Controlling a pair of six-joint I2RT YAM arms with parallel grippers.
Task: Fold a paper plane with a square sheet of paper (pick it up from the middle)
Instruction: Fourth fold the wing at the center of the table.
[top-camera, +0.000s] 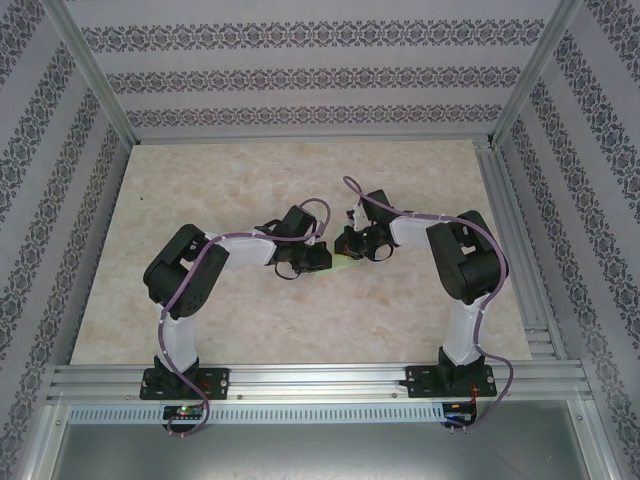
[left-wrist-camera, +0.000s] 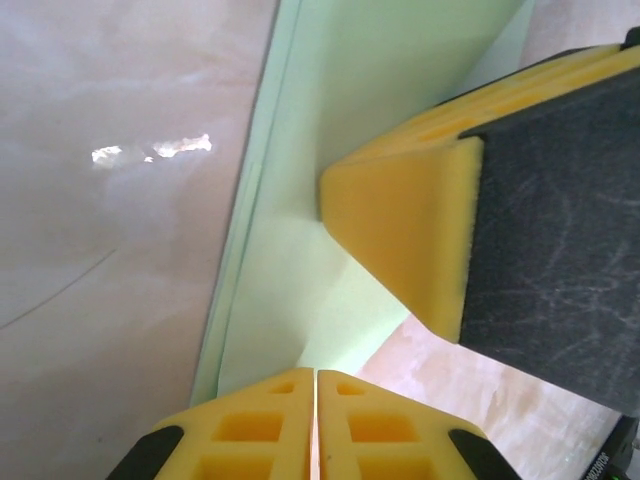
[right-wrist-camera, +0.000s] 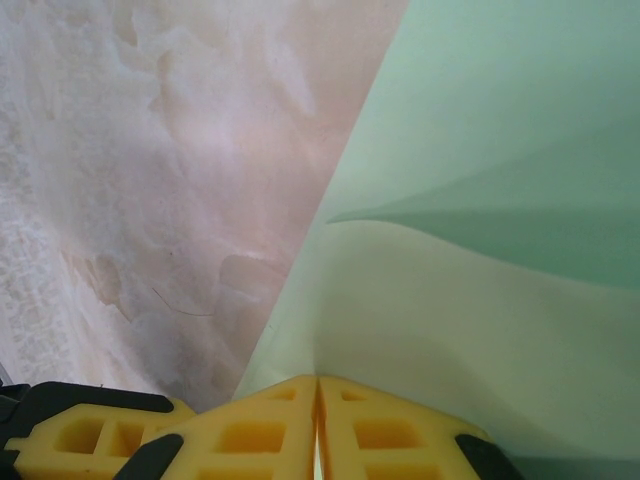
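Observation:
The sheet of paper (left-wrist-camera: 300, 150) is pale mint-green and folded into layers along one long edge. It hangs between both grippers just above the table's middle, a sliver of it (top-camera: 343, 262) showing from above. My left gripper (left-wrist-camera: 317, 372) is shut on its lower edge, jaws pressed together. My right gripper (right-wrist-camera: 318, 378) is shut on the paper (right-wrist-camera: 480, 300) too, which bulges up into a curved fold. The right gripper's yellow fingers (left-wrist-camera: 400, 220) rest against the sheet close by. From above, left gripper (top-camera: 312, 262) and right gripper (top-camera: 345, 245) almost touch. Whether it has the paper plane's shape I cannot tell.
The marble-patterned table (top-camera: 200, 200) lies under the paper. Aluminium frame rails (top-camera: 300, 380) run along the near edge and the right side (top-camera: 520, 250). Patterned walls enclose the back and both sides.

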